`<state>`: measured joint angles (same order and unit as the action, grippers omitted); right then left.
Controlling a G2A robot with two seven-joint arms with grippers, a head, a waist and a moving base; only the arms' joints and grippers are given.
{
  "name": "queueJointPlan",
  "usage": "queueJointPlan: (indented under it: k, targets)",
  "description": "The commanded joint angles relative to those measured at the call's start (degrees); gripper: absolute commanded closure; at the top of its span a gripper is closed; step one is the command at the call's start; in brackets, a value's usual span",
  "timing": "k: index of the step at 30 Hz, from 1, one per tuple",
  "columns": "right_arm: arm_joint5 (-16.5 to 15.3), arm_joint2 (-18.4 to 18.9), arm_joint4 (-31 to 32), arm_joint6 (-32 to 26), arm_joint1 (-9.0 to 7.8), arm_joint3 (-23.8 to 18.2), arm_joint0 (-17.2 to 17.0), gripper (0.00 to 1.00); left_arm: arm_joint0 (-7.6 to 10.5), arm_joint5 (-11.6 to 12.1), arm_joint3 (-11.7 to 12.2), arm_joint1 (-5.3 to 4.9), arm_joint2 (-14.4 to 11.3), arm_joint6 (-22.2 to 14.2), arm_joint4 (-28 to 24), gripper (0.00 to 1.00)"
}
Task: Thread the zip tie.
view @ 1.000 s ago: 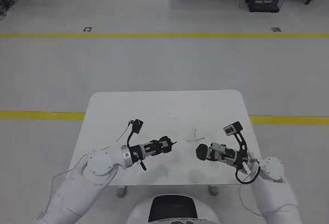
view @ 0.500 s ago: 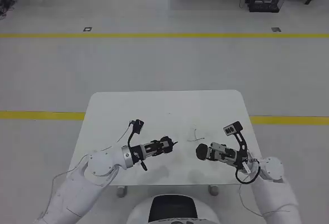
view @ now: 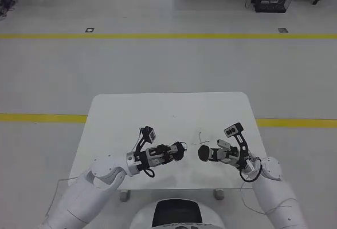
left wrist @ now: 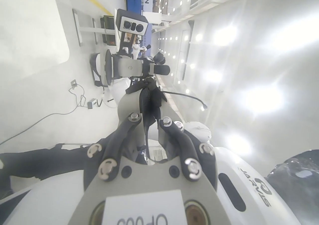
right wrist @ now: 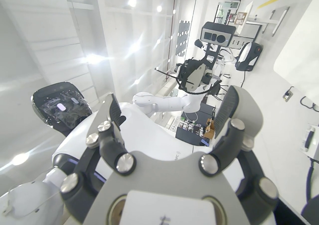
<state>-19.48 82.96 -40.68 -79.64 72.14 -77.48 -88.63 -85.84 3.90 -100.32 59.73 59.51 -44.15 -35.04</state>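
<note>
Black plastic zip tie [left wrist: 184,95] is up off the table [view: 117,114], clamped in the left gripper [left wrist: 148,94], whose fingers are pressed together on it. A thin tail curves out free past the tips. The right wrist view shows one straight stretch plus a bowed one, so prob. a loose loop; head vs tail can't be told apart. Right gripper [right wrist: 172,94] has its fingers wide apart, nothing btwn them. Key relation: the two grippers face each other tip to tip over the robot's side of the table, near but w/ a gap, & the tie sits dead ahead of the right gripper. The straight stretch seems to lie crosswise to that line, not along it (my read only). Right arm is the free one, so likely the one to take the loose end. Thin bent wire-like bit [view: 200,138] lies on the table just beyond the gap; can't tell what it is. Writing: white label [left wrist: 142,208] on the left wrist mount, print cut off at the edge, & lettering [left wrist: 254,188] on the robot's body shell; neither read out.
</note>
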Motion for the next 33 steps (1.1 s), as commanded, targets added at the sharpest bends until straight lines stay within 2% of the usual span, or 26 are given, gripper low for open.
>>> queueJointPlan:
  k: [1,5,8,12,16,19,22,28,30,33]
  targets:
    - [0.0,0.17,0.21,0.0,0.03,-0.01,-0.01,0.0,-0.03,0.01,-0.03,-0.01,0.06,-0.02,-0.09,1.0]
    - [0.0,0.17,0.21,0.0,0.03,-0.01,-0.01,0.0,-0.03,0.01,-0.03,-0.01,0.06,-0.02,-0.09,1.0]
    - [0.13,-0.31,0.39,1.8,0.09,-0.18,0.21,0.0,-0.2,0.23,0.54,0.41,-1.19,2.28,-2.19,1.0]
    - [0.23,-3.29,-4.81,0.0,0.44,1.59,1.53,0.0,0.39,3.9,2.47,1.56,-4.12,6.32,-5.72,1.0]
    - [0.17,-6.47,-7.48,0.0,0.21,3.31,2.83,0.0,1.46,7.75,4.5,2.6,-6.33,8.61,-8.25,1.0]
    - [2.45,-9.56,-11.01,0.0,0.0,4.28,3.97,0.0,2.07,9.58,5.71,3.15,-7.33,9.81,-9.37,1.0]
    - [2.02,-10.19,-11.03,0.0,-0.24,4.83,4.51,0.0,2.53,10.41,5.4,3.33,-7.61,9.31,-9.17,1.0]
    - [2.17,-10.23,-11.14,0.37,-0.22,4.73,4.47,0.0,2.51,10.32,5.36,3.35,-7.67,9.42,-9.18,1.0]
    - [4.45,-10.74,-13.93,0.58,-0.06,3.86,4.25,0.0,2.36,10.47,4.84,3.53,-8.25,8.82,-10.32,1.0]
    - [5.62,-10.94,-15.49,0.0,-0.07,3.98,4.53,0.0,2.35,11.84,5.61,3.74,-8.78,5.96,-12.22,1.0]
